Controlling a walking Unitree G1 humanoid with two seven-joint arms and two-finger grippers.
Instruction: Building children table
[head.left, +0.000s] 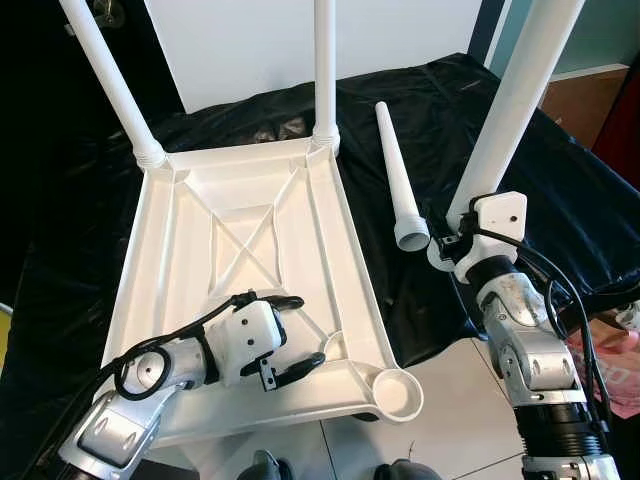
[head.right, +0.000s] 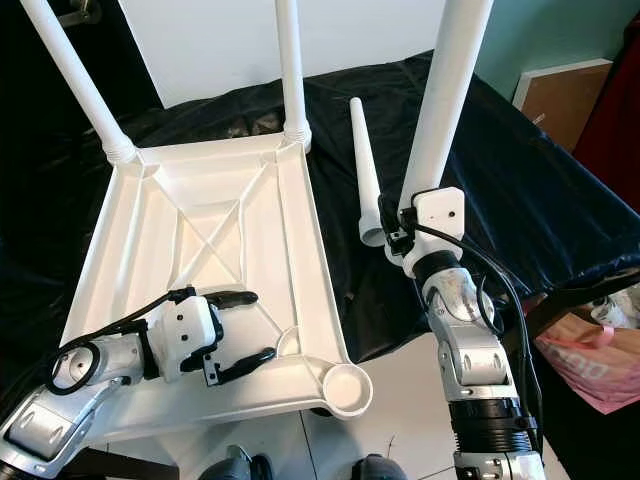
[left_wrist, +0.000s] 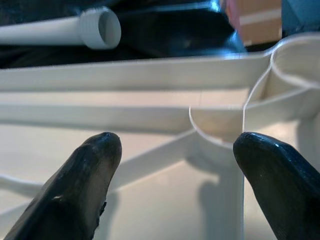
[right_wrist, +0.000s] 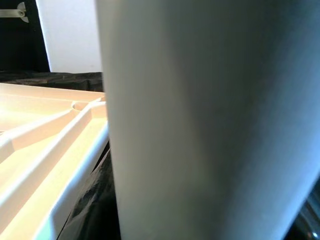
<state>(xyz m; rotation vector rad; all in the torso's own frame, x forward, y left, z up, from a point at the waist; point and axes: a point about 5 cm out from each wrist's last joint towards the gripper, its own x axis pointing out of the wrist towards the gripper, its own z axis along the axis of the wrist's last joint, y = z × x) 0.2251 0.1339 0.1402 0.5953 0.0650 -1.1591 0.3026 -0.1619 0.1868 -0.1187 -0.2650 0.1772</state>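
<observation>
A white plastic table top (head.left: 250, 200) lies upside down on a black cloth (head.left: 560, 200). Two white legs stand in its far corners, one on the left (head.left: 110, 80) and one on the right (head.left: 325, 70). The near right corner socket (head.left: 398, 392) holds nothing. My left gripper (head.left: 308, 332) hovers open over the near part of the table top, its fingers (left_wrist: 95, 165) pointing toward that corner. Right of the table top, my right gripper (head.left: 450, 245) is shut on a third leg (head.left: 515, 100) and holds it upright, tilted slightly. A fourth leg (head.left: 398, 180) lies loose on the cloth between them.
A white board (head.left: 300, 40) leans at the back. A brown box (head.left: 575, 100) stands at the far right, and a pink bag (head.left: 610, 360) sits on the tiled floor (head.left: 450, 400) by my right arm. The cloth's edge drops off near my feet.
</observation>
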